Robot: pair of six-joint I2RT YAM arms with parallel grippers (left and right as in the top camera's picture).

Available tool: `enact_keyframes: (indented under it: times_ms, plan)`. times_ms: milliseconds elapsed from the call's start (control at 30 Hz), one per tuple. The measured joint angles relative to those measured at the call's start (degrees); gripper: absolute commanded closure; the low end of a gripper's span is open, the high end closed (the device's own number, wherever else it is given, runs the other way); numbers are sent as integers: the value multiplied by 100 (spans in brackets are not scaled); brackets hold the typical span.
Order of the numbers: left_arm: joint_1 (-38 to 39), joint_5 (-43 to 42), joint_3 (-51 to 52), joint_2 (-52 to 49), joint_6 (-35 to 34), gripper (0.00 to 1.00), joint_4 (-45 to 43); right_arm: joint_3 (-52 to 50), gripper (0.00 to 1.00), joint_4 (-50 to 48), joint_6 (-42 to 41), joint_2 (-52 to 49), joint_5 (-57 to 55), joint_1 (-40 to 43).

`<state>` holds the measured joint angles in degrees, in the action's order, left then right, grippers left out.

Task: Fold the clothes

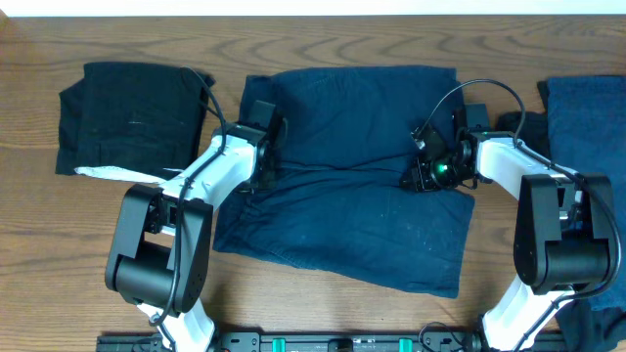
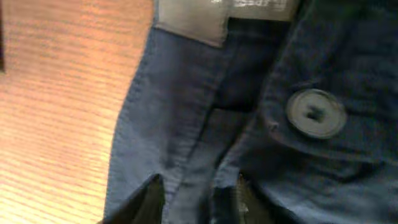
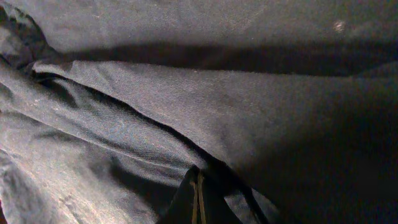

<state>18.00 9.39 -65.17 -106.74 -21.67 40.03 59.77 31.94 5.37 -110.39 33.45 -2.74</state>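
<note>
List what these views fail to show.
Wording on the tag: left wrist view, blurred, cut by top edge.
The far-right blue garment: overhead, cut by frame edge, partly under the right arm.
Whether right gripper pinches middle garment: right wrist view, dark folds hide contact.

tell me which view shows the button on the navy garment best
The left wrist view: the button sits large and clear on the navy garment, near a grey label. Overhead shows the garment but no button; the right wrist shows only its folds.
</note>
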Motion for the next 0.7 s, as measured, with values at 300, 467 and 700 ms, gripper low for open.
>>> enact_keyframes:
  times_ms: [300,467,700]
  plan:
    - [-136,352,-295,2,291,46,278,138,75,109,-63,24,-76,4]
    - [-188,149,-566,221,350,94,354,901,65,949,-70,-24,-256,26]
    - [-184,-1488,-608,437,391,94,483,2039,99,2599,-50,-35,-258,68]
